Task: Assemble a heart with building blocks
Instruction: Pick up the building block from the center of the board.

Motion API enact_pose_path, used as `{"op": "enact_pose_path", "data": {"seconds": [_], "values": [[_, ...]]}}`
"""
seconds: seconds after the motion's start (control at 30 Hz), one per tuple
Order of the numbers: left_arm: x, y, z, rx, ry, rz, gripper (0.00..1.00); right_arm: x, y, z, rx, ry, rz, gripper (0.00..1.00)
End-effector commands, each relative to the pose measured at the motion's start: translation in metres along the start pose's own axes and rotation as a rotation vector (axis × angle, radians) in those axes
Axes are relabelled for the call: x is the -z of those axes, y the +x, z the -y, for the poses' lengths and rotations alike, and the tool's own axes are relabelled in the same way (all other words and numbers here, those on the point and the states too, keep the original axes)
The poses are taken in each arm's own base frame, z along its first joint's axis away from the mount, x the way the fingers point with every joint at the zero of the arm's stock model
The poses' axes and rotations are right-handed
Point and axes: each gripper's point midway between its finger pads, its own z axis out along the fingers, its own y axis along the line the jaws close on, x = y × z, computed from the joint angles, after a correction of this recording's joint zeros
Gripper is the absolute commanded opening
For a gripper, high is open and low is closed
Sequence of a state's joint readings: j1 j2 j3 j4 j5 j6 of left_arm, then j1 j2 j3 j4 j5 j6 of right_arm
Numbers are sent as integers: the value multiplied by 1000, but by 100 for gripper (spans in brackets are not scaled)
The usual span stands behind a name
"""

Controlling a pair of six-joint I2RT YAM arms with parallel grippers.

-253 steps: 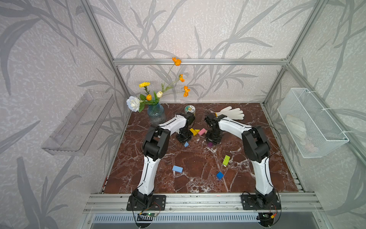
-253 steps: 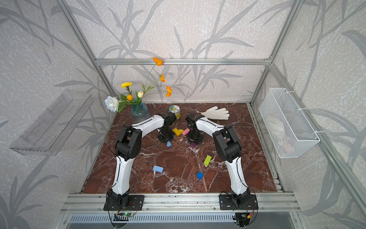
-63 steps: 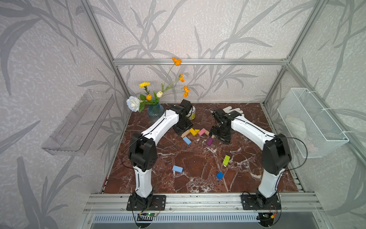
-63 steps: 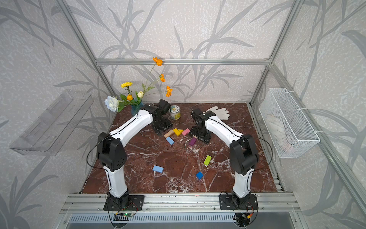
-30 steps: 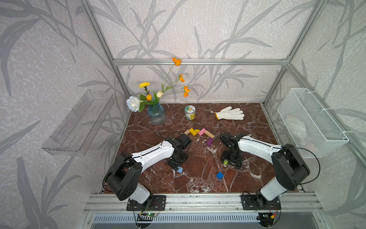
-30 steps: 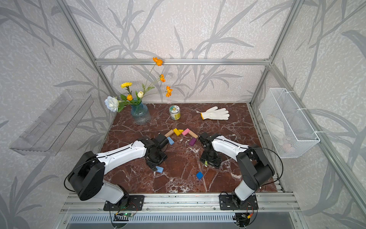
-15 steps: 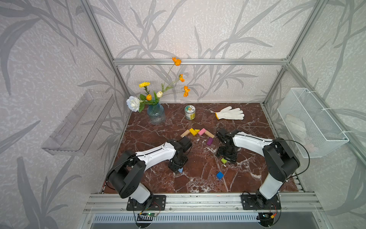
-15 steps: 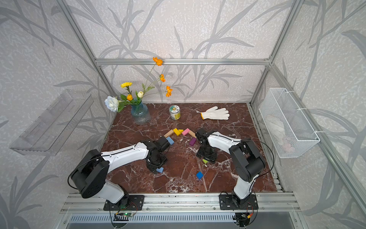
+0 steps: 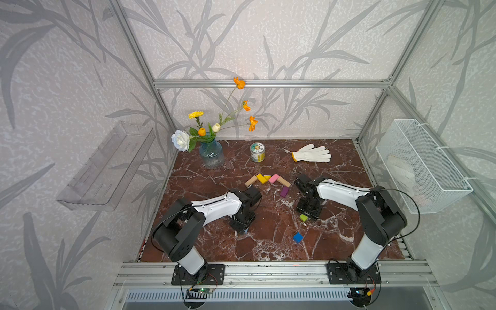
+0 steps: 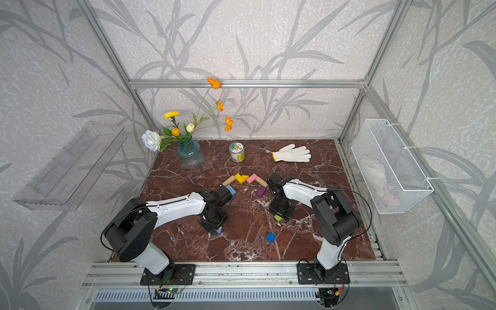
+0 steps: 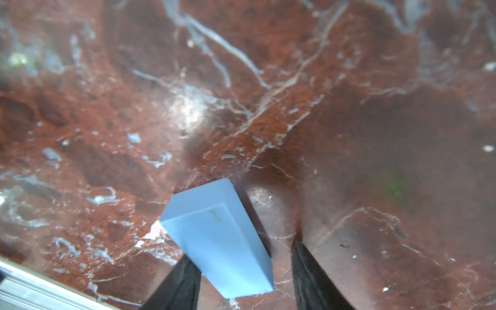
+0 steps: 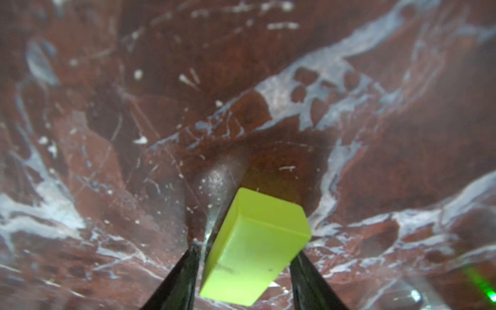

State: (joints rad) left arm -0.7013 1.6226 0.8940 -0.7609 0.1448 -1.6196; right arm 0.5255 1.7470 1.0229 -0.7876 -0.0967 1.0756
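My left gripper (image 11: 241, 252) stands low over a light blue block (image 11: 214, 241). One finger touches the block and a gap shows at the other. Both top views show that block (image 10: 219, 229) peeking out under the gripper (image 9: 243, 228). My right gripper (image 12: 244, 253) is around a lime green block (image 12: 255, 255), which lies aslant between the fingers and sits near the tabletop (image 9: 303, 217). Further back, part of the heart lies as an arc: tan (image 9: 251, 181), yellow (image 9: 261, 178), pink (image 9: 273, 178), tan (image 9: 284, 181), with purple (image 9: 284, 191) below. Another light blue block (image 10: 230, 190) lies beside it.
A dark blue block (image 9: 298, 237) lies loose near the front. At the back stand a vase of flowers (image 9: 211, 154), a round tin (image 9: 257, 152) and a white glove (image 9: 312, 153). A wire basket (image 9: 421, 166) hangs on the right wall and a clear shelf (image 9: 107, 166) on the left.
Both arms came forward from the block row at the back to the loose blocks in front. In the last half second both grippers' jaws narrowed around their blocks. The blocks have not shifted.
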Motion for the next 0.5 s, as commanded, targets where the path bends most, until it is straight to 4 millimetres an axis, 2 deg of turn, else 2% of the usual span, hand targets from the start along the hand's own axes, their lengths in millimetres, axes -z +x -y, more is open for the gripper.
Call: {"op": "enact_pose_path", "data": {"seconds": [0.0, 0.07, 0.13, 0.27, 0.47], "values": [[-9, -2, 0, 9, -25, 4, 45, -16, -1, 11, -34, 46, -7, 27], [-11, -2, 0, 9, -28, 3, 39, -19, 0, 9, -33, 48, -19, 12], [-15, -2, -2, 7, -37, 1, 31, -21, 0, 8, -33, 48, -25, 1], [-20, -4, -2, -18, -49, 3, 24, -22, 4, 6, -13, 46, -29, 0], [-15, -2, 17, -74, -43, 10, 23, -19, 9, -7, 20, 31, -27, 0]]}}
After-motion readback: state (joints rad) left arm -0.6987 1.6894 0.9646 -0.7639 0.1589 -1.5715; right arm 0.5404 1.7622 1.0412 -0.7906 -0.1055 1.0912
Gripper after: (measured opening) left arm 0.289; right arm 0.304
